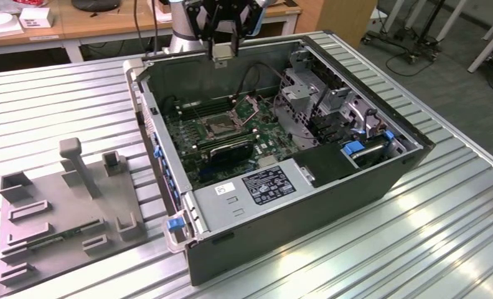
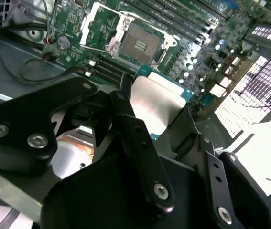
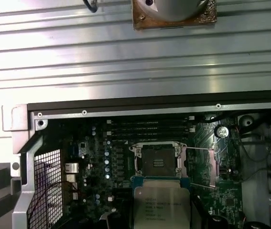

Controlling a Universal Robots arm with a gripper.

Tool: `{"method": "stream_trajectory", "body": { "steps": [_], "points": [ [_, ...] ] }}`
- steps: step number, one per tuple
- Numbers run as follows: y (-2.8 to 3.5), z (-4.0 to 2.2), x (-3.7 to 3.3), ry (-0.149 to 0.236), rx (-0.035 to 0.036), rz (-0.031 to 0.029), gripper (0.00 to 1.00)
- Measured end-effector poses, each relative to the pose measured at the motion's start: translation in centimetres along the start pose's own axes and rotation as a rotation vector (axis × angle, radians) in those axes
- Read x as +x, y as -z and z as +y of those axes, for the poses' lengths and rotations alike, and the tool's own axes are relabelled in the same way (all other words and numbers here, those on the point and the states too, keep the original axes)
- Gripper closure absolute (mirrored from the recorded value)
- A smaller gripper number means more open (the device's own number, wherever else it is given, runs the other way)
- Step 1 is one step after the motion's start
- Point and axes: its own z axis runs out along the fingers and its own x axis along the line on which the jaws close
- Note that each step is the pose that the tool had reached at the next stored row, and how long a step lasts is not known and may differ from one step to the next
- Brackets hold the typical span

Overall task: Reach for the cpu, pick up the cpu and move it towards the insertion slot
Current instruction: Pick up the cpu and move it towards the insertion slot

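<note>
1. The fingers [image 2: 140,157] of the gripper [image 1: 221,55] are closed on the cpu [image 2: 155,102]; in the second wrist view one black finger lies against each side of the chip.
2. The cpu is held clear of the board, with its silvery-white top plate and blue-green rim visible in both wrist views [image 3: 160,205].
3. In the exterior view the gripper hangs above the far rim of the open computer case [image 1: 396,168], with the cpu as a small pale square at its lower end.
4. The insertion slot [image 3: 157,161] is a dark square socket in a silvery frame on the green motherboard [image 1: 230,134]. Its metal retention frame stands open.
5. In the first wrist view the cpu appears just beside the insertion slot, overlapping its near edge, but not seated in it.
6. Long black memory slots [image 3: 147,128] run parallel on the motherboard beside the socket.
7. The case lies on its side on a ribbed metal surface [image 1: 55,106].
8. A grey plastic fixture [image 1: 64,212] with rectangular recesses rests on the surface toward the exterior view's left, well apart from the case.
</note>
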Motion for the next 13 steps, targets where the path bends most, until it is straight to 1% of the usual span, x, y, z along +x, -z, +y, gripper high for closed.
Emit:
{"method": "stream_trajectory", "body": {
  "steps": [2,8,13],
  "points": [
    [-0.16,0.35,-0.06,-0.002,-0.0001,0.0000,0.45],
    [-0.61,1.11,-0.45,-0.010,-0.0001,-0.0001,0.45],
    [-0.93,2.02,-0.52,-0.015,0.0000,0.0000,0.45]
  ]
}}
